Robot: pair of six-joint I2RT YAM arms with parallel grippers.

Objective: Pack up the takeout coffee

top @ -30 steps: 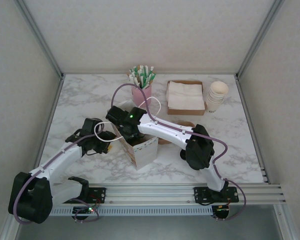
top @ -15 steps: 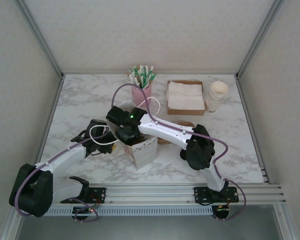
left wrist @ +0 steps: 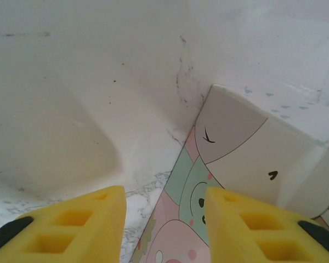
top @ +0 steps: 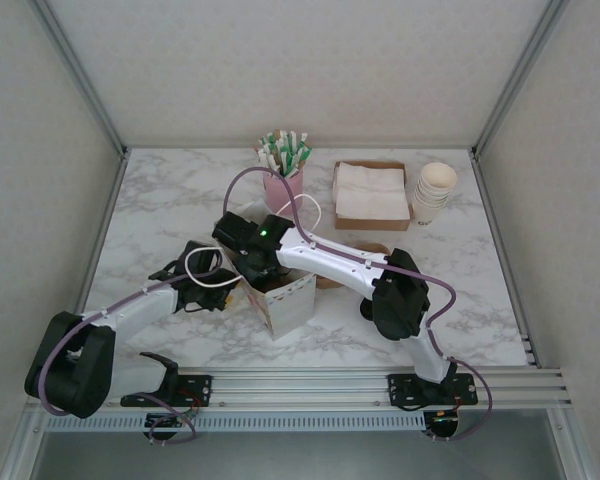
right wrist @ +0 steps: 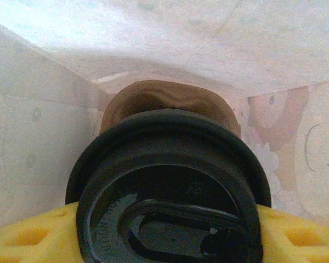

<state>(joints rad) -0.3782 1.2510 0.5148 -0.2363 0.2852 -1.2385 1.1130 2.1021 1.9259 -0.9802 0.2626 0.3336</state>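
A paper bag point(top: 288, 298) printed with pastel cartoon faces stands open in the middle of the table. My right gripper point(top: 254, 262) reaches down into its mouth. In the right wrist view this gripper point(right wrist: 167, 234) is shut on the coffee cup point(right wrist: 170, 181), a brown cup with a black lid, and the bag's inner walls point(right wrist: 38, 131) surround it. My left gripper point(top: 223, 290) sits against the bag's left side. In the left wrist view it point(left wrist: 164, 219) is open, and the bag's corner point(left wrist: 236, 142) lies just beyond its yellow fingers point(left wrist: 77, 219).
A pink cup of straws point(top: 283, 165) stands at the back. Beside it are a cardboard box of napkins point(top: 370, 195) and a stack of paper cups point(top: 433, 190). A brown item point(top: 372, 250) lies behind the right arm. A metal rail point(top: 310, 385) runs along the near edge.
My left gripper has moved right, up against the bag's left side, and its jaws have narrowed slightly. The right arm and the cup have stayed put.
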